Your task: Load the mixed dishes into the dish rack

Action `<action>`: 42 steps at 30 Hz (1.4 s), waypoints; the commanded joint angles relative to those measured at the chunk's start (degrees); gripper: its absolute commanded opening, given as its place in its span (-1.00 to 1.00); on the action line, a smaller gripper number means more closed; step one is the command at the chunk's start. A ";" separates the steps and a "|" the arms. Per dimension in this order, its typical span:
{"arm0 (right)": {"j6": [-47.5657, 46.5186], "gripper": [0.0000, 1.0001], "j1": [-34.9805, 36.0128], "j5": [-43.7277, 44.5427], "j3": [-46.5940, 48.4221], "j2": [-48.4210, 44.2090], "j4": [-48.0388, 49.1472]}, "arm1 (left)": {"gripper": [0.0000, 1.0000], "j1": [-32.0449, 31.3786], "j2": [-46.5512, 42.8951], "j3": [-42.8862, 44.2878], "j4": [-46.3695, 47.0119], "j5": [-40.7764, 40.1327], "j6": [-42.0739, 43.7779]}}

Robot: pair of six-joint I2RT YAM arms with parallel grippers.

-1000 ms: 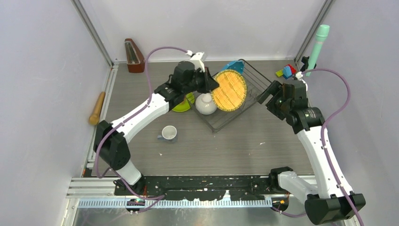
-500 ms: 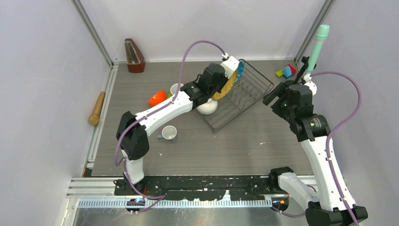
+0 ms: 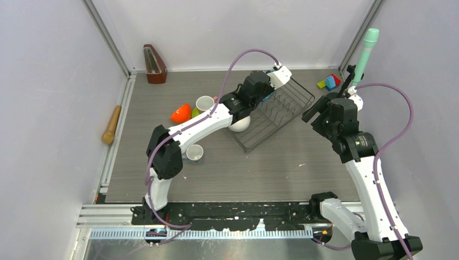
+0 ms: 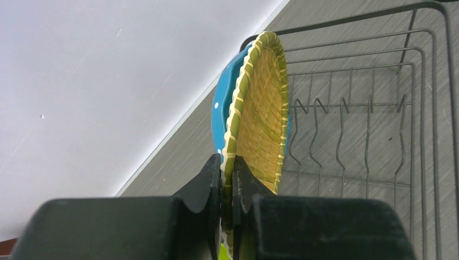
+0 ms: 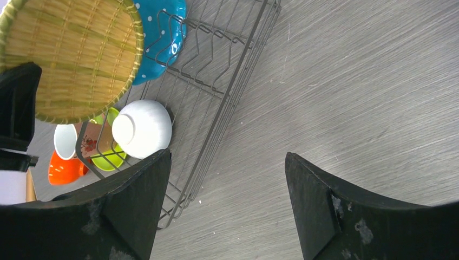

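My left gripper [image 4: 227,173] is shut on the rim of a round woven bamboo plate [image 4: 260,119] and holds it edge-on beside the blue white-dotted plate [image 4: 221,103], which stands at the end of the black wire dish rack [image 4: 368,108]. From above, the left gripper [image 3: 265,91] is over the rack's [image 3: 281,108] back-left end. The white bowl [image 3: 238,123] lies upside down against the rack's left side. The orange bowl [image 3: 180,114], pink mug [image 3: 204,103] and lime-green plate [image 5: 108,157] sit left of it. The pale mug [image 3: 194,153] stands nearer. My right gripper [image 5: 227,206] is open and empty, right of the rack.
A brown wooden metronome-shaped block [image 3: 154,64] stands at the back left. A wooden rolling pin [image 3: 112,124] lies along the left rail. A green cylinder [image 3: 366,54] and coloured blocks [image 3: 330,82] are at the back right corner.
My left arm has swung right with the woven plate, from the rack's left side to its back-left end, turning the plate edge-on beside the blue plate. The right arm has barely moved.
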 commanded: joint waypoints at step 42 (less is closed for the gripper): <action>-0.07 0.64 -3.25 -5.41 -1.94 0.42 1.51 | 0.74 3.35 11.21 22.29 -11.50 -0.70 -9.07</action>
